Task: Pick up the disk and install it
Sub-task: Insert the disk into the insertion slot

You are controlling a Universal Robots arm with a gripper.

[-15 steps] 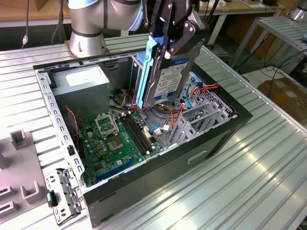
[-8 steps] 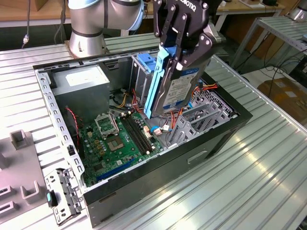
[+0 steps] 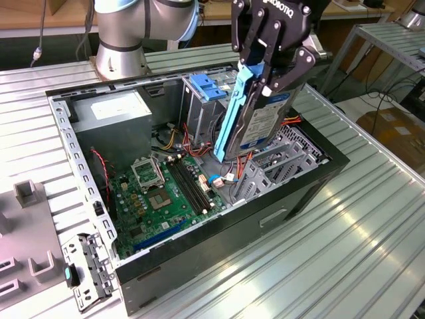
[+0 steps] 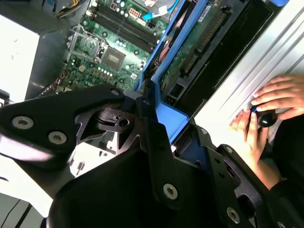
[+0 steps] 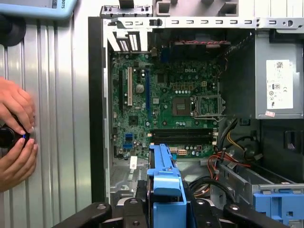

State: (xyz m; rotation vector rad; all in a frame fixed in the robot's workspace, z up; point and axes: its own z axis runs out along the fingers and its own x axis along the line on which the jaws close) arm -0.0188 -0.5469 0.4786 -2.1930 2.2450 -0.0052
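The disk (image 3: 262,123), silver with a white label and blue rails, hangs upright on edge over the open computer case (image 3: 292,193). Its lower end sits just above the grey drive bay inside the case, on the exterior view's right. My gripper (image 3: 269,74) is shut on the disk's upper part, one black finger on each side. The second wrist view shows the disk's green circuit-board side (image 4: 199,42) and the gripper (image 4: 178,128) clamped on the blue rail. The first wrist view shows the blue rail (image 5: 164,180) between the fingers (image 5: 137,209), above the motherboard (image 5: 166,104).
Inside the case are a grey power supply (image 3: 113,119), a light-blue bracket (image 3: 209,86) on the drive cage, and red cables. A person's hands (image 5: 14,123) hold a black knob on the ribbed table beside the case. Grey fixtures (image 3: 26,193) and a metal bracket (image 3: 86,269) lie on the exterior view's left.
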